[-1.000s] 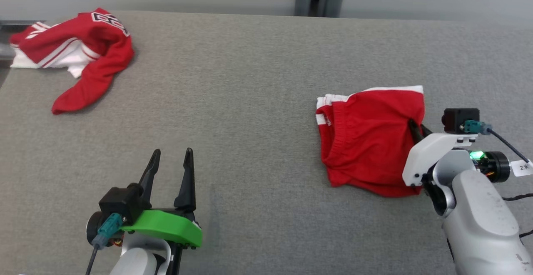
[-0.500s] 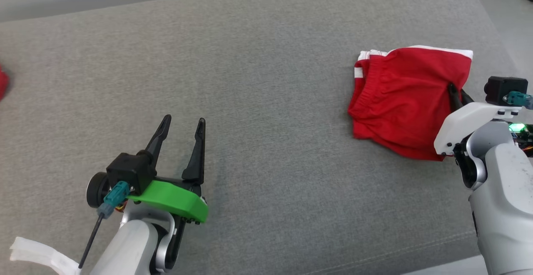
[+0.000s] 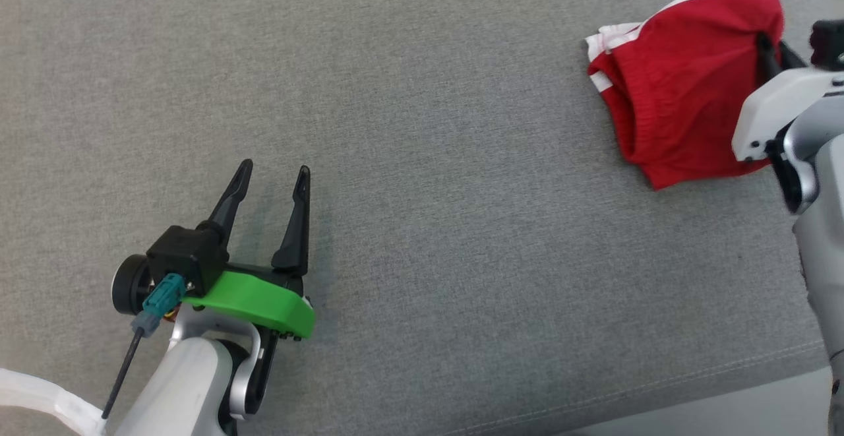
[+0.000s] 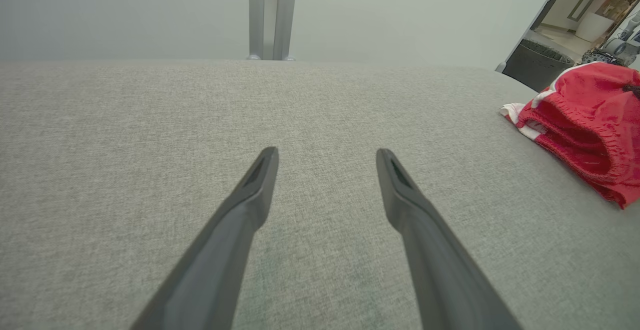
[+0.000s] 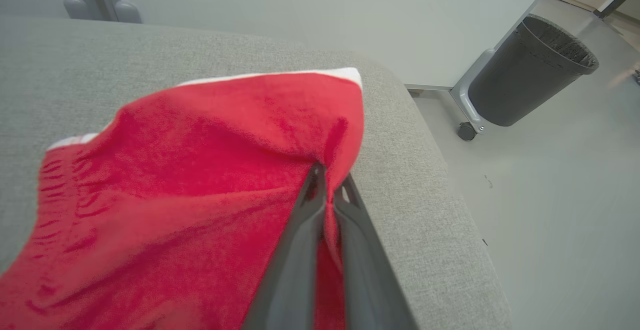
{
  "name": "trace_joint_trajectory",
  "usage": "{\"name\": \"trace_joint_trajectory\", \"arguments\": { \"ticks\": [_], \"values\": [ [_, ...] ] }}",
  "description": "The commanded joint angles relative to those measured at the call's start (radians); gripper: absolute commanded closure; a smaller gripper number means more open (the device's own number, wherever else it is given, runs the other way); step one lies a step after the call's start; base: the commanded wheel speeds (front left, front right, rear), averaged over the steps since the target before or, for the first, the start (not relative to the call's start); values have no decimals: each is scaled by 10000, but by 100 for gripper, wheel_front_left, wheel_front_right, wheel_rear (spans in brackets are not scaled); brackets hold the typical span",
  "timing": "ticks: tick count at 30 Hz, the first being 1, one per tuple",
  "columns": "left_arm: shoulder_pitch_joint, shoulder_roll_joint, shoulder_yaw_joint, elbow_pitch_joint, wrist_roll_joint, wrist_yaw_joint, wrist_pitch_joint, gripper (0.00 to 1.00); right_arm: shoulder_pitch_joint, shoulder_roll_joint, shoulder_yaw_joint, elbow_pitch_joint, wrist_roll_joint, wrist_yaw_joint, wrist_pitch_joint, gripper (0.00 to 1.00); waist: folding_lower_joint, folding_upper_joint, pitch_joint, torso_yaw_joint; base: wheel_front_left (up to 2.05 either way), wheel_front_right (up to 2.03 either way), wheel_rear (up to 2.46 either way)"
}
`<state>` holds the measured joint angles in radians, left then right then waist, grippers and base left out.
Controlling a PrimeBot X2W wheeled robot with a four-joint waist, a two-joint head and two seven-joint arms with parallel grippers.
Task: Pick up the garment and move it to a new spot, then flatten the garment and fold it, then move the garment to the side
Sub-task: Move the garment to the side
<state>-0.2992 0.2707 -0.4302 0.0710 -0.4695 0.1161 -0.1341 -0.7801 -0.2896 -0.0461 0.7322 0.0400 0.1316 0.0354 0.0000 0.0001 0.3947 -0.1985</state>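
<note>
Grey cushion (image 3: 395, 126), near its right edge: red garment (image 3: 672, 99), pinched at its right side by my right claw (image 5: 330, 177), jaws closed on cloth. My left claw (image 3: 271, 177) stands wide, empty, well apart leftward.

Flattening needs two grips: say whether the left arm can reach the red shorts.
Probably, with a long stretch: bare cushion lies between the open left claw and the shorts, held by the right claw.

A grey fabric-covered table (image 3: 422, 159) with a rounded corner stands before a plain pale wall (image 4: 125, 10). A grey double post (image 4: 272, 15) rises behind it. On the pale floor (image 5: 550, 220) stands a dark bin (image 5: 530, 70), beside a wheeled panel foot (image 5: 466, 131).
</note>
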Motion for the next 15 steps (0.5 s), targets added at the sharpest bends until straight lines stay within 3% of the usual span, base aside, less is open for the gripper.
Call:
{"name": "trace_joint_trajectory", "arguments": {
  "ticks": [1,7,13,14,15],
  "values": [
    [-101,118,53,-64,110,67,-15,0,-287,-200,-48,182,-32,-18,13,100,0,-1,373,388,0,0,0],
    [-165,193,27,-306,150,152,56,0,-1129,-1308,-181,1101,-143,-18,-136,100,0,-1,831,869,0,0,0],
    [-201,250,55,-408,161,210,16,0,-1518,-1908,-833,1850,-485,-18,-342,100,0,-1,1090,1108,0,0,0],
    [-192,264,63,-418,153,224,3,0,-1552,-1970,-1015,1973,-599,-18,-390,76,0,-1,1116,1120,0,0,0],
    [-189,272,67,-418,145,231,4,0,-1570,-1985,-1158,2059,-758,-18,-457,11,0,-1,1132,1130,0,0,0]
  ]
}}
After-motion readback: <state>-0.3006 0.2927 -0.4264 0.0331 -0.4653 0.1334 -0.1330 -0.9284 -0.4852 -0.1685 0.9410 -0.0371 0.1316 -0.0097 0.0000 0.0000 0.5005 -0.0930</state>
